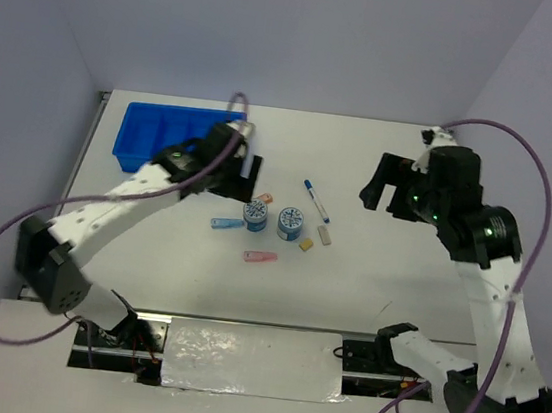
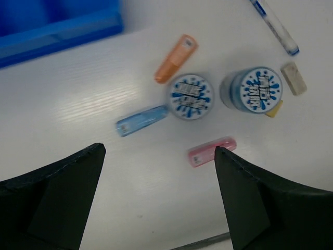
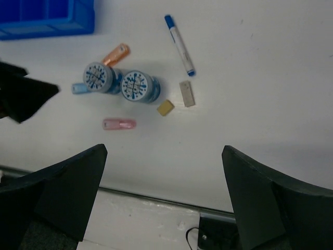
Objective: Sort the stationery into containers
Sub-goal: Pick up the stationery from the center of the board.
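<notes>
The stationery lies mid-table: two blue-white tubs (image 1: pixel 255 215) (image 1: pixel 290 222), a white pen with blue cap (image 1: pixel 316 200), an orange clip (image 1: pixel 264 199), a blue clip (image 1: pixel 225 224), a pink clip (image 1: pixel 260 257), a tan block (image 1: pixel 306 243) and a whitish block (image 1: pixel 325 235). The blue divided tray (image 1: pixel 154 136) stands at the far left. My left gripper (image 2: pixel 158 151) is open and empty above the table, just left of the tubs (image 2: pixel 190 96) and near the pink clip (image 2: pixel 210 151). My right gripper (image 3: pixel 164 150) is open and empty, high to the right of the items.
The tray's near wall shows in the left wrist view (image 2: pixel 57 31) and the right wrist view (image 3: pixel 47 23). The table's front edge with a metal rail (image 3: pixel 156 200) runs below the right gripper. The left fingers (image 3: pixel 21 94) reach in from the left beside the blue clip (image 3: pixel 78 88).
</notes>
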Motion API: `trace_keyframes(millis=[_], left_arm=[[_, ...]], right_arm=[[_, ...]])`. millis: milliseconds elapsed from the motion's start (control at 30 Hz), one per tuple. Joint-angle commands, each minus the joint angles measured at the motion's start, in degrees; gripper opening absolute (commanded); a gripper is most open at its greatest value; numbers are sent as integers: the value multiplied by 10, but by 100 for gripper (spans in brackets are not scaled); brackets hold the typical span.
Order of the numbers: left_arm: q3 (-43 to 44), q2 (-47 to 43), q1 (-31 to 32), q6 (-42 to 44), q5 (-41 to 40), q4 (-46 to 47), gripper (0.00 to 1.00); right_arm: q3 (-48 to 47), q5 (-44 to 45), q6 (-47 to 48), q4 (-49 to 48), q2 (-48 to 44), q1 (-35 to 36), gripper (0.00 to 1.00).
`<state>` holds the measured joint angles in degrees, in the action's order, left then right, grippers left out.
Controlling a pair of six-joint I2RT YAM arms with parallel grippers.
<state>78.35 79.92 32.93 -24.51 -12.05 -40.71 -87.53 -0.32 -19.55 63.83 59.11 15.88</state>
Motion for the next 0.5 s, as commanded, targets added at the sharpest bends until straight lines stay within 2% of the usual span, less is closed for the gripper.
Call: trace_keyframes(millis=[0,100,233,467], left_arm=[[30,107,56,-26,-3,60,99],[73,179,83,-20,-6,78,99],[117,261,86,-17,-24,59,99],[130,277,85,-20,-55,42,99]], right_arm=[[-5,60,-14,31,36,56,100],[15,52,-15,24,35,71,100],[47,23,-18,12,2,72,100],[81,17,-8,17,-29,72,100]])
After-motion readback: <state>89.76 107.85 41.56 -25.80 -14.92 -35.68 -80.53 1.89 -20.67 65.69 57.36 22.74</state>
